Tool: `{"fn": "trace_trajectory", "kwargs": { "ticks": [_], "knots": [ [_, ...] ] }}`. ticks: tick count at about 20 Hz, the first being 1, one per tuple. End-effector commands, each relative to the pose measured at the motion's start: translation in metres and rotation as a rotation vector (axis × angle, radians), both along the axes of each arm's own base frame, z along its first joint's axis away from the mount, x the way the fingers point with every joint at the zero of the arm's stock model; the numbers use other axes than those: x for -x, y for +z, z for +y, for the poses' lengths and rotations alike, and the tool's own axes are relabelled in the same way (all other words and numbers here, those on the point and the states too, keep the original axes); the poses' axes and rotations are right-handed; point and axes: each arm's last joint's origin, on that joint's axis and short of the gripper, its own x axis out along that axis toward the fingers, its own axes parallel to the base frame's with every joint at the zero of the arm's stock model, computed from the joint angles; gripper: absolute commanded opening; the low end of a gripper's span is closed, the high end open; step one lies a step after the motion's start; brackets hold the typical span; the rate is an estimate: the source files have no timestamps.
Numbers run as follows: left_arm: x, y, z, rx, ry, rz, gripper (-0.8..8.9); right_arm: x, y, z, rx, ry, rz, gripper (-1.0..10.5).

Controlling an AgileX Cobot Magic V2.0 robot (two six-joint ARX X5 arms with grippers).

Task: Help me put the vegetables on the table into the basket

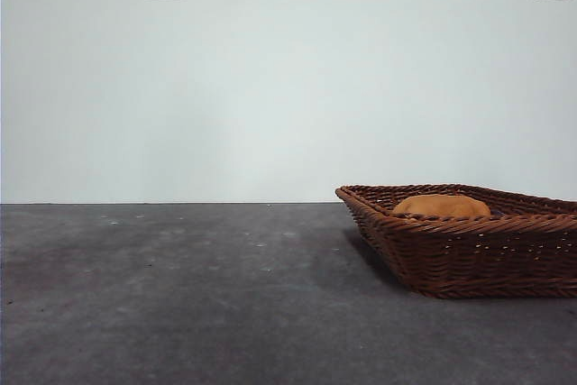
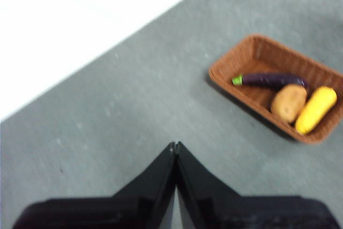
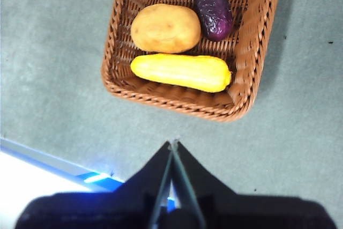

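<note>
On the desk (image 1: 180,295), toward its right side in the front view, stands the basket (image 1: 469,259), and all three vegetables lie inside it. From the low front camera only the potato (image 1: 440,206) shows, its rounded orange-brown top rising just above the braided rim; the other two are hidden behind the wicker wall.

Seen from the right wrist, the corn (image 3: 181,72) lies lengthwise near one end wall of the basket (image 3: 252,52), with the potato (image 3: 165,28) touching or just beside it, and the eggplant (image 3: 210,2) beside the potato, running at a slant toward the picture's edge, which cuts it off. The left wrist view shows the same three from farther off: eggplant (image 2: 270,80) with its green stem tip pointing to one side wall, potato (image 2: 289,102) in the middle, corn (image 2: 316,109) at the near end of the basket (image 2: 236,60).

The left gripper (image 2: 176,144) hangs above bare desk (image 2: 134,105), well apart from the basket, its jaws closed tip to tip and holding nothing. The right gripper (image 3: 173,143) hovers above the desk (image 3: 53,79) just outside the basket's end, jaws likewise pressed together and empty.

Neither arm shows in the front view.
</note>
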Motion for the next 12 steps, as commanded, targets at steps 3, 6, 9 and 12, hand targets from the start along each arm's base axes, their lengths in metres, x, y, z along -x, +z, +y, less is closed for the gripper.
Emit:
{"fn": "trace_trajectory", "kwargs": {
  "ticks": [3,6,9,12],
  "knots": [
    [0.019,0.017,0.021,0.017,0.048,-0.210,-0.04,-0.013,-0.001,0.001,0.007,0.003,-0.043,0.0],
    [0.035,0.013,0.032,0.065,0.046,-0.338,-0.04,-0.019,0.002,0.001,0.009,0.000,-0.117,0.0],
    [0.040,-0.021,0.040,0.060,0.127,-0.503,-0.04,-0.026,0.007,0.001,0.004,-0.001,-0.207,0.0],
    [0.034,-0.079,0.045,0.056,0.181,-0.586,-0.04,-0.032,0.011,0.002,0.000,-0.002,-0.280,0.0]
  ]
}}
